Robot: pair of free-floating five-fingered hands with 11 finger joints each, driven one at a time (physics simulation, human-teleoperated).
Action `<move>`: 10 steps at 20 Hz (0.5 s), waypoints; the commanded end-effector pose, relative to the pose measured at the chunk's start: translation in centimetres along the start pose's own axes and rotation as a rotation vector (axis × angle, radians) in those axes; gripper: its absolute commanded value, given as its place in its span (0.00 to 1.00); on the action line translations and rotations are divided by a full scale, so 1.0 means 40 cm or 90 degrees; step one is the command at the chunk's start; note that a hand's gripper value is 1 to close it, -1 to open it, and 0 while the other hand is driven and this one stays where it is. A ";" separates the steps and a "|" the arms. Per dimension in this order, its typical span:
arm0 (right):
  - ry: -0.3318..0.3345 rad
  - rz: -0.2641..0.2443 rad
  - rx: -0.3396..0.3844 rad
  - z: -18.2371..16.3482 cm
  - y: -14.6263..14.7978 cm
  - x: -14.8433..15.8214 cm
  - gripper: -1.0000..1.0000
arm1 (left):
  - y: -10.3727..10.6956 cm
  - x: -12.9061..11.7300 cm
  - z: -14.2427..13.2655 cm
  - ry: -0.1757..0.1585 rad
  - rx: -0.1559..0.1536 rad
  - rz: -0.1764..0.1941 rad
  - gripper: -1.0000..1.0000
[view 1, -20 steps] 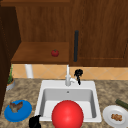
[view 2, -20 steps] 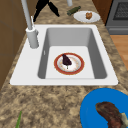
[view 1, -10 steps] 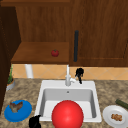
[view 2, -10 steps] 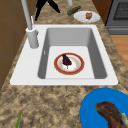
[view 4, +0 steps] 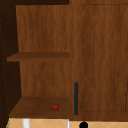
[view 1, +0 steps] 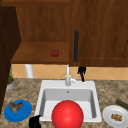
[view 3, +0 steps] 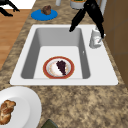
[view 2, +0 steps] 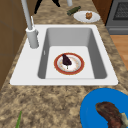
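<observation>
At the near edge of the speckled stone counter (view 1: 110,92) the left hand (view 1: 35,122) hangs beside a round blue plate (view 1: 18,110). Farther back, the right hand (view 1: 81,72) hovers with straight, loose fingers just beside the slim metal faucet (view 1: 67,77), holding nothing, behind the white sink (view 1: 93,86).

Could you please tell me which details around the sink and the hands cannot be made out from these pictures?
- Left hand: front view's bottom edge cuts it off.
- Right hand by the faucet: contact with the lever unclear.
- Red plate: its dark food is too blurred to identify.
- Green item: right edge cuts it.
</observation>
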 end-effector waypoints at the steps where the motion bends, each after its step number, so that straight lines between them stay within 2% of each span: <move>1: 0.005 0.029 -0.009 0.006 -0.028 -0.006 0.00 | 0.000 0.000 0.000 0.000 0.000 0.000 0.50; 4: -0.007 0.026 0.012 -0.033 -0.057 -0.010 0.00 | 0.000 0.000 0.000 0.000 0.000 0.000 0.50; 5: -0.014 0.026 0.005 -0.034 -0.060 -0.011 0.00 | 0.000 0.000 0.000 0.000 0.000 0.000 0.50; 6: -0.034 0.040 0.021 -0.038 -0.064 -0.013 0.00 | 0.000 0.000 0.000 0.000 0.000 0.000 0.50; 10: -0.063 0.040 0.005 -0.068 -0.079 -0.017 0.00 | 0.000 0.000 0.000 0.000 0.000 0.000 0.50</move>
